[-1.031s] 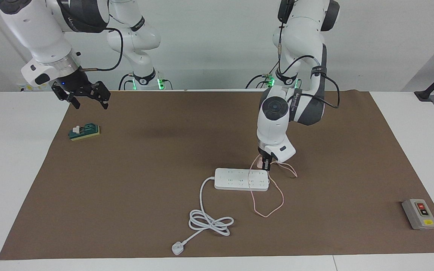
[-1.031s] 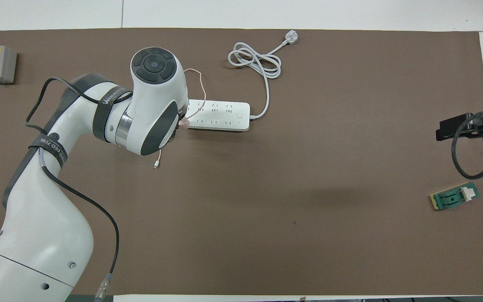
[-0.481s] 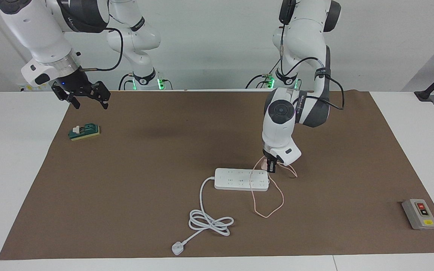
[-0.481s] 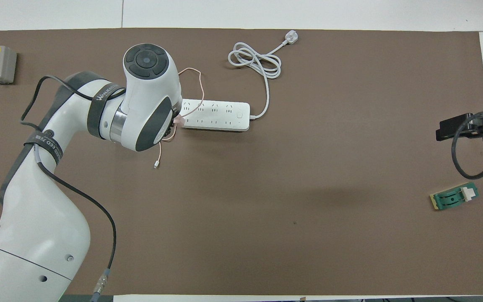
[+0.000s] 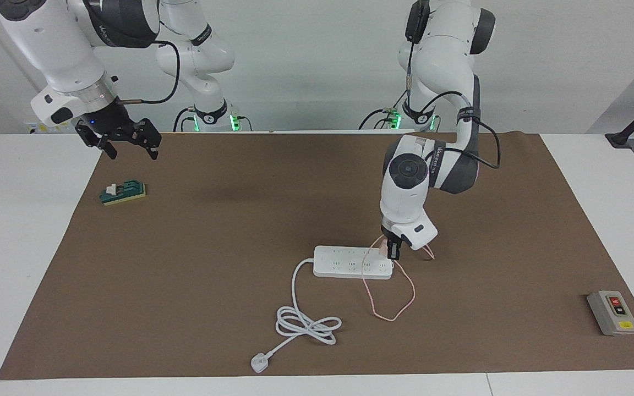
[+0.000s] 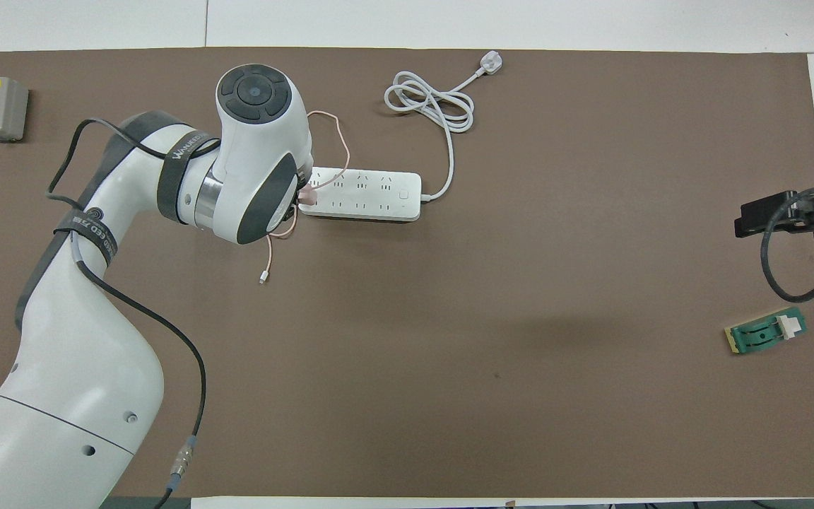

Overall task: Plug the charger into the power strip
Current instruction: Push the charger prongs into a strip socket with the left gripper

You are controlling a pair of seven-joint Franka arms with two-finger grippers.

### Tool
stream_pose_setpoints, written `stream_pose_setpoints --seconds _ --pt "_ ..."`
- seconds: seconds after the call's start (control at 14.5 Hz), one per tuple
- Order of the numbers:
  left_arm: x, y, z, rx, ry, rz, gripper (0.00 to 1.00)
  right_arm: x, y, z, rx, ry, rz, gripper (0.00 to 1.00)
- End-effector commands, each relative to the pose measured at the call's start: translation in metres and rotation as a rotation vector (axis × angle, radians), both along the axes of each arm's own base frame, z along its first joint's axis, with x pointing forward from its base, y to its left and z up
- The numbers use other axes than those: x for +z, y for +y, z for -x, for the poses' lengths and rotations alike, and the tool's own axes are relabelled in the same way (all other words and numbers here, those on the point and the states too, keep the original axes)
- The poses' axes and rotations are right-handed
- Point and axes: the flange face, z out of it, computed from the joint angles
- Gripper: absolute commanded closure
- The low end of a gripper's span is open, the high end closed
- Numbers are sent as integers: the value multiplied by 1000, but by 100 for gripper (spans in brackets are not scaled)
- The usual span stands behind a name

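Brown mat [image 5: 212,247]: left gripper [image 5: 393,252] clamped on charger [image 5: 387,247] over power strip [image 5: 353,262] end; right gripper [image 5: 127,147] waits open above green block [image 5: 124,192].

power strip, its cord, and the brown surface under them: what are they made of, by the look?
Power strip: likely moulded hard plastic, smooth white, crisp edges and recessed sockets. Its cord: probably a flexible rubbery or PVC jacket, since it lies in loose coils. Brown mat: matte, no glare, flat with a straight cut edge; could be paper, felt or thin rubber, the look leaves it open.
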Motion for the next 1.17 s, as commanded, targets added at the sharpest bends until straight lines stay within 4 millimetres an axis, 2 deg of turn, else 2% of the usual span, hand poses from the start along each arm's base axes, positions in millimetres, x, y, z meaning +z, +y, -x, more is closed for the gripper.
stream_pose_setpoints --seconds 0.0,1.1 --pt "-6 -2 -4 16 23 4 100 4 -3 4 17 8 12 0" --pt "-14 -9 0 133 20 -5 100 4 -3 4 17 8 12 0"
